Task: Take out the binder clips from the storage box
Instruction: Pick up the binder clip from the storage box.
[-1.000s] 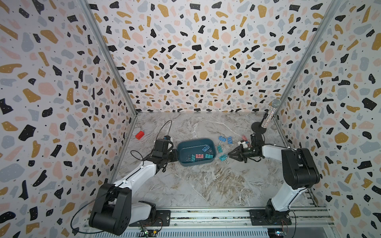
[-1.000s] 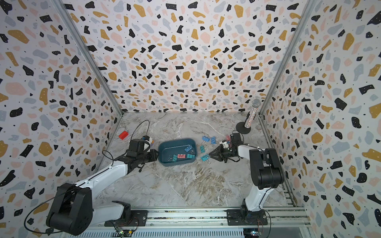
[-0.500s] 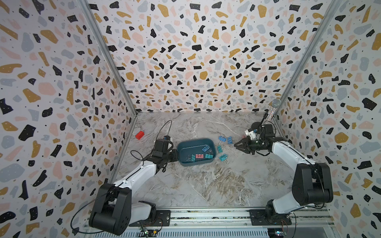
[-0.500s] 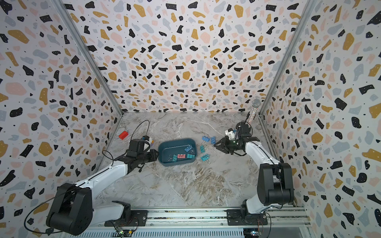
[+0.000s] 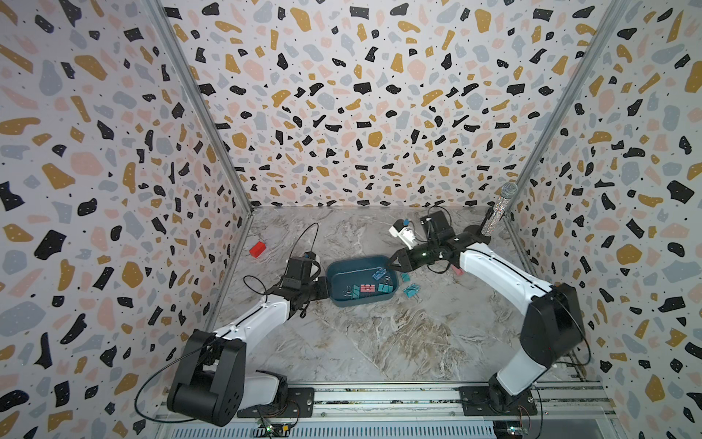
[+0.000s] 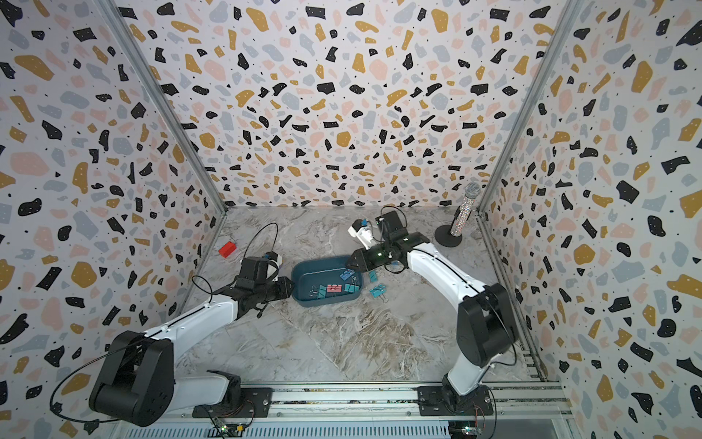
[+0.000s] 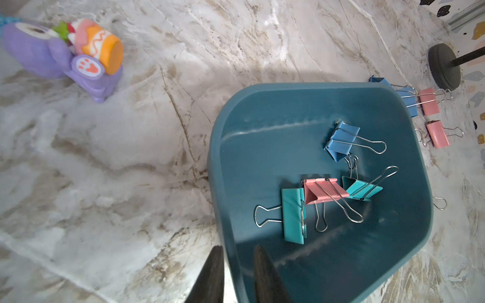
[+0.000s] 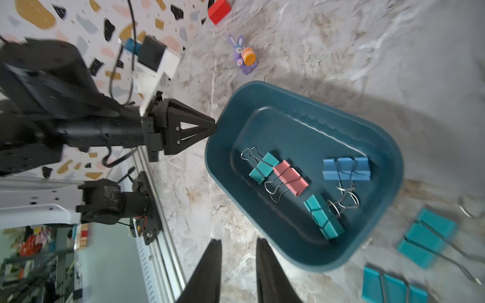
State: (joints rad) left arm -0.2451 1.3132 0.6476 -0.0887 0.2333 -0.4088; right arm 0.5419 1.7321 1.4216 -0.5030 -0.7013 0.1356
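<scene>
Teal-blue storage box [image 5: 342, 273] at centre of counter [image 5: 380, 342] in both top views; four binder clips [image 5: 364, 287] inside, more loose just right.
Left wrist: left end effector [image 7: 237, 249] clamped on the box's left rim.
Right wrist: right end effector [image 8: 238, 241] narrowly parted, empty, by the far right corner.

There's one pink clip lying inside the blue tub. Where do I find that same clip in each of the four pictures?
Top view: the pink binder clip lies toward the near wall of the storage box.
Top view: same spot.
Left wrist: mid-floor of the box, wire handles splayed.
Right wrist: mid-floor.
Shared landmark: the storage box surrounds it in all four views.
</scene>
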